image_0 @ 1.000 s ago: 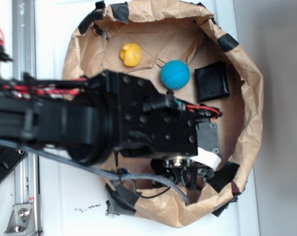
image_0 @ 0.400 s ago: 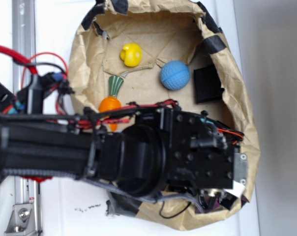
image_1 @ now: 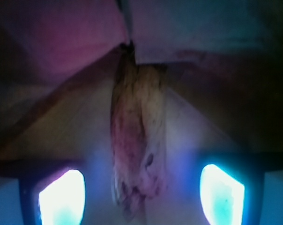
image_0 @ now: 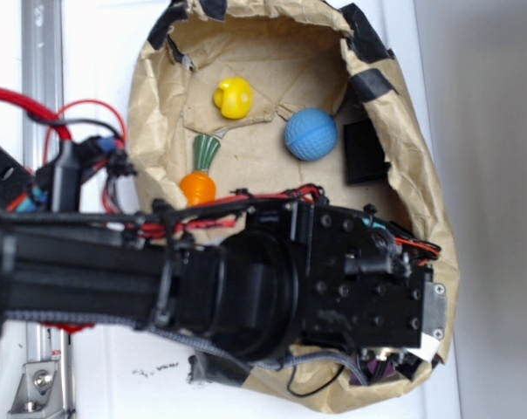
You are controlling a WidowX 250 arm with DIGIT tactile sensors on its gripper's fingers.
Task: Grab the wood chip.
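Here the wood chip (image_1: 139, 140) is seen only in the wrist view, as an elongated, rough, brownish piece lying on paper, centred between the two glowing fingertips (image_1: 62, 197) and running away from the camera toward a crease in the paper. The jaws are held apart, one on either side of the chip, and no contact with it can be made out. In the exterior view the chip is hidden under the gripper (image_0: 394, 362), which is lowered into the near right corner of the brown paper nest (image_0: 159, 105), close against the paper wall.

Relative to the chip's corner, the black square pad (image_0: 366, 153) lies farther up along the same wall, the blue ball (image_0: 311, 133) is beside the pad toward the nest's middle, and the toy carrot (image_0: 199, 175) and the yellow toy (image_0: 234, 97) are well apart across the floor.

A miss is judged possible from here — a thin, flat piece may be skated over if the fingers are closed too high. Crumpled paper could also be pinched with the chip — the wall is close.
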